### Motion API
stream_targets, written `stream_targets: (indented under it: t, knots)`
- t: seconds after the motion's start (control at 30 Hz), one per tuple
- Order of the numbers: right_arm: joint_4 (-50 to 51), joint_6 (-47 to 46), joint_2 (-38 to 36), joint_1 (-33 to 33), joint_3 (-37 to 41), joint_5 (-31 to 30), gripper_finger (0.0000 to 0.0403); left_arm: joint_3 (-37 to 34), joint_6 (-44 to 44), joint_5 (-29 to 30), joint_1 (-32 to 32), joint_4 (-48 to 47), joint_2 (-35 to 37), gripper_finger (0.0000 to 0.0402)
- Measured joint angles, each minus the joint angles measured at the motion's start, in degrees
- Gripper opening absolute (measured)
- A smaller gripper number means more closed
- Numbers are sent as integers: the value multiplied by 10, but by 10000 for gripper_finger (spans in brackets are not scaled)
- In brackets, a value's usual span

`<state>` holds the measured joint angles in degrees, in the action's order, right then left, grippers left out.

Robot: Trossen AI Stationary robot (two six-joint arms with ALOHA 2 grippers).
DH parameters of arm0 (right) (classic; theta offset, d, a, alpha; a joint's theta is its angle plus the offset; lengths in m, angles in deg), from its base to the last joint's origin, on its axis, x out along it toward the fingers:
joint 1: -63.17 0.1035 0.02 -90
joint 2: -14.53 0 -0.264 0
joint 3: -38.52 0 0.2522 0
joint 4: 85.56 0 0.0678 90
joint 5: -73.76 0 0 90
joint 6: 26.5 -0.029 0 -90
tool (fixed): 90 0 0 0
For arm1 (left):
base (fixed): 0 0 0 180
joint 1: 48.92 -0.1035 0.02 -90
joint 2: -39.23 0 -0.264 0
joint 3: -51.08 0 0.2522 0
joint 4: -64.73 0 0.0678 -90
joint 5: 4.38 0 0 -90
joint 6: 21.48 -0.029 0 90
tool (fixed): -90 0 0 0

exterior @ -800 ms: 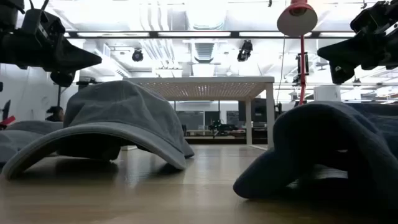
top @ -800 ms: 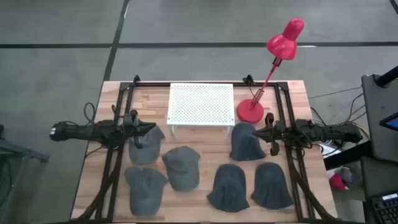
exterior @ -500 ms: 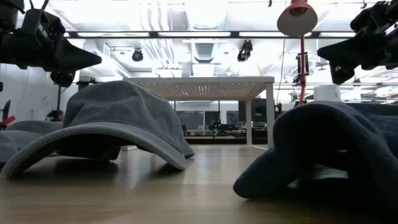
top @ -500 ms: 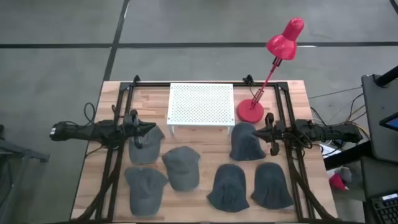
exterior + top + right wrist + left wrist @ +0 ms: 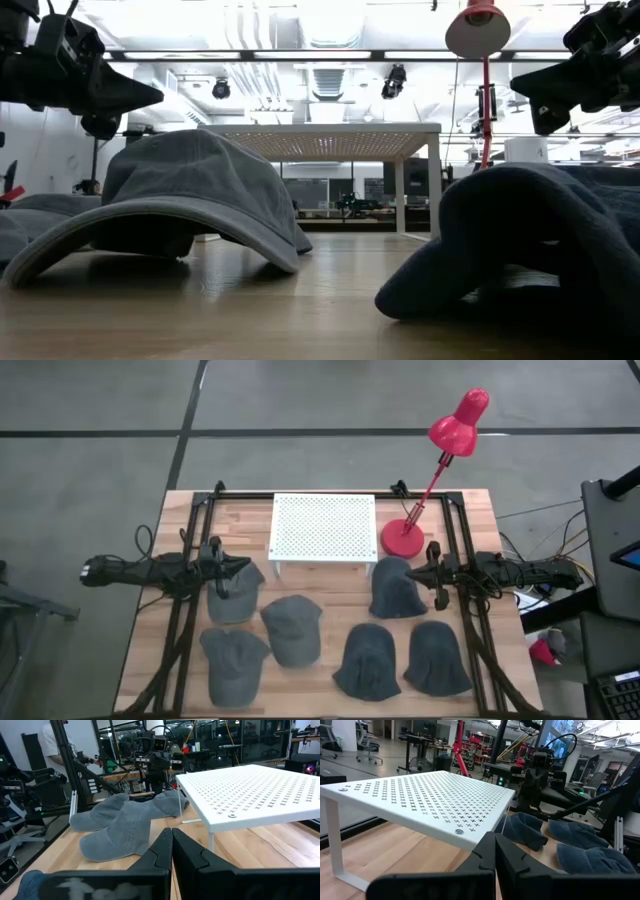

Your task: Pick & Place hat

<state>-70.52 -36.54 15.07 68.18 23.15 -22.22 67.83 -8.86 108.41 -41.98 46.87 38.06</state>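
Six grey hats on worktop [image 5: 330, 590], none gripped. Left gripper [image 5: 243, 565] hovers above rear-left hat [image 5: 235, 592], jaws together, empty. Right gripper [image 5: 415, 575] hovers just beside rear-right hat [image 5: 395, 588], jaws together, empty. White rack [image 5: 323, 528] and red lamp [image 5: 440, 460] behind hats. Nothing differs from earlier frames: arms and hats unmoved.

Red desk lamp [image 5: 404, 538] beside white perforated shelf [image 5: 323, 528] on wooden table [image 5: 487, 520]

2 dark, seemingly matte, cabled arms [image 5: 150, 571]
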Motion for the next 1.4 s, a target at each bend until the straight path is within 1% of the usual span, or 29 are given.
stream_targets:
  t: [0.93, 0.97, 1.03, 1.17, 1.23, 1.3, 1.4]
  knots:
    - [-7, -2, 0, 0, 0, 0, 8, 0, 0, 0, 0, 0, 0, 0]
    - [-7, -11, 0, 0, 0, 0, 8, 0, 0, 0, 0, 0, 0, 0]
    - [-8, -59, 0, 0, 0, 0, 8, 0, 0, 0, 0, 0, 0, 0]
    - [-22, -205, 0, 0, 0, 0, 8, 0, 0, 0, 0, 0, 0, 0]
    - [-23, -264, 0, 0, 0, 0, 8, 0, 0, 0, 0, 0, 0, 0]
    - [-24, -294, 0, 0, 0, 0, 8, 0, 0, 0, 0, 0, 0, 0]
    - [-42, -305, 0, 0, 0, 0, 8, 0, 0, 0, 0, 0, 0, 0]
